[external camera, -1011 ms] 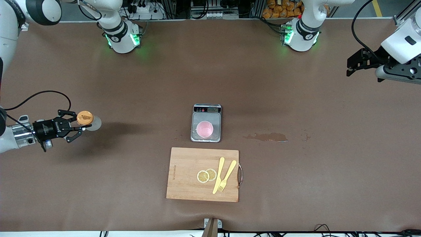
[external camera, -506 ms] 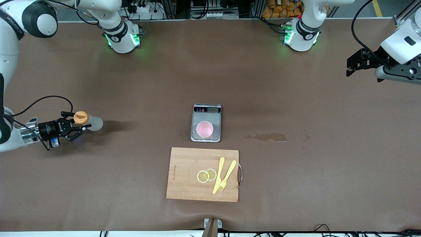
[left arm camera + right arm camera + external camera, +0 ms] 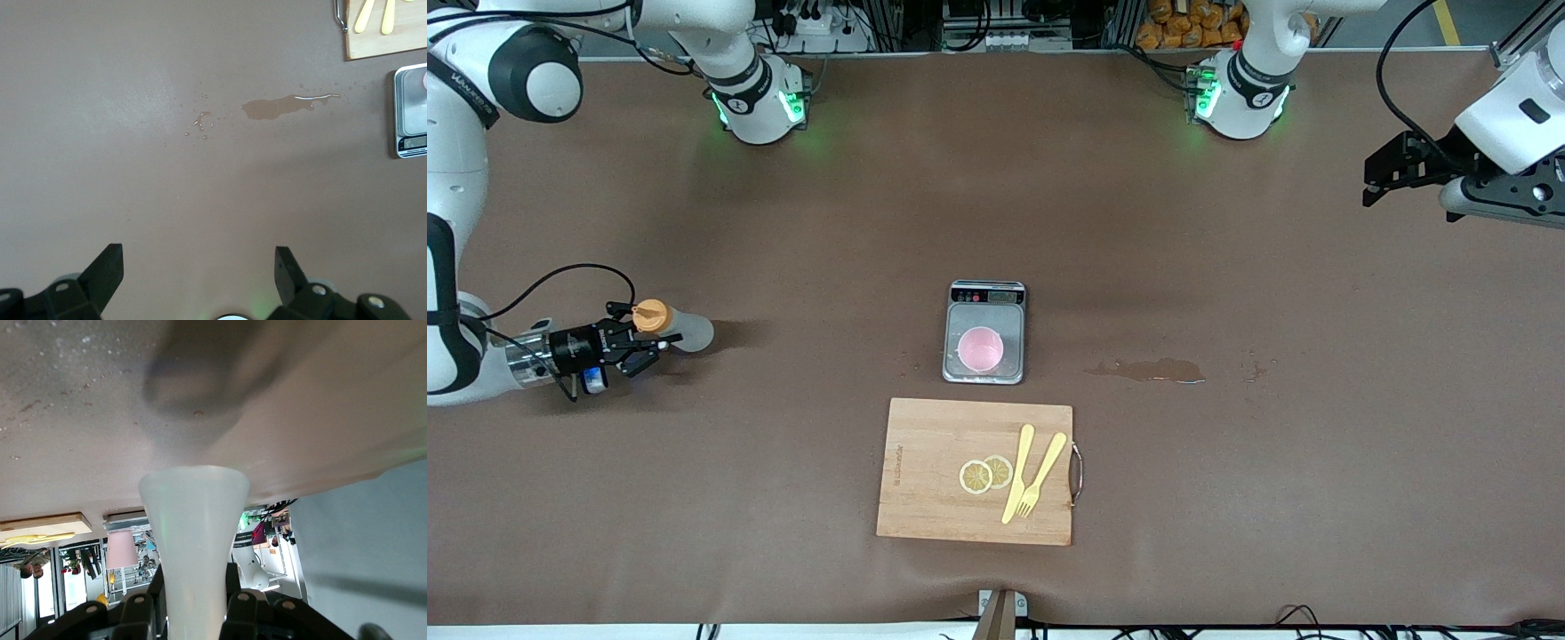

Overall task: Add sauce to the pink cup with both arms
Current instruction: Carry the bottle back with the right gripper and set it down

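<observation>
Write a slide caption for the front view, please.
Right pincer grips the sauce bottle; pink cup waits on the scale.

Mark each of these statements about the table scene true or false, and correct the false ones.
1. The right gripper is shut on the squeeze bottle. True.
2. The pink cup stands on the cutting board. False: it stands on the kitchen scale; the cutting board lies nearer the front camera.
3. The left gripper holds the fork. False: it is open and empty, waiting over the table's edge at the left arm's end.
4. Two lemon slices lie on the cutting board beside a yellow knife and fork. True.
5. The brown spill touches the scale. False: it lies apart from it, toward the left arm's end.
</observation>
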`<control>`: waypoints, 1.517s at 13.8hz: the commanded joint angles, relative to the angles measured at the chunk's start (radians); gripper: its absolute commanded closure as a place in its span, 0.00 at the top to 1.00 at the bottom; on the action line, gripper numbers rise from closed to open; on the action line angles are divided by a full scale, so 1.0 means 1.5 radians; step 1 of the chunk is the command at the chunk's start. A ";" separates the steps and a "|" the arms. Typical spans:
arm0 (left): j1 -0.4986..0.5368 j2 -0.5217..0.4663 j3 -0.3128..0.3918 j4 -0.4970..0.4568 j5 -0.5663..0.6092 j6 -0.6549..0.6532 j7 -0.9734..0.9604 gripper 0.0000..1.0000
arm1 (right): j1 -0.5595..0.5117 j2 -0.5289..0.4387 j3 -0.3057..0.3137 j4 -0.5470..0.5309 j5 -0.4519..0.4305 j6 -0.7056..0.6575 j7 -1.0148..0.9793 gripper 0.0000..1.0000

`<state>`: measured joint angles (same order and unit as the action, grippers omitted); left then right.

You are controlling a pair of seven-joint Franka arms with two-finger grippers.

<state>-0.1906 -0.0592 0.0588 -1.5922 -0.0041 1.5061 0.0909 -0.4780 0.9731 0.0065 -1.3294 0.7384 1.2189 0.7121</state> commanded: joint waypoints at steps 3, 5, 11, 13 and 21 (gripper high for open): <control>0.000 -0.004 0.002 0.000 0.008 -0.005 0.010 1.00 | -0.016 0.018 0.010 0.009 0.008 -0.014 -0.031 0.00; 0.000 -0.003 0.002 0.000 0.008 -0.005 0.010 1.00 | -0.017 0.026 0.009 0.009 0.005 -0.012 -0.041 0.00; 0.001 -0.002 0.002 0.000 0.008 -0.005 0.010 1.00 | -0.010 0.032 0.009 0.009 -0.010 0.004 -0.043 0.54; 0.001 -0.002 0.003 0.000 0.008 -0.005 0.010 1.00 | -0.010 0.032 0.008 0.012 -0.010 0.010 -0.037 1.00; 0.007 0.002 0.003 0.001 0.008 -0.003 0.011 1.00 | -0.014 0.018 0.007 0.031 -0.023 0.006 -0.035 1.00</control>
<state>-0.1813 -0.0592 0.0626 -1.5965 -0.0041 1.5061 0.0909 -0.4801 1.0196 0.0036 -1.2970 0.7298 1.2415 0.6529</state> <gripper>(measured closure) 0.000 0.000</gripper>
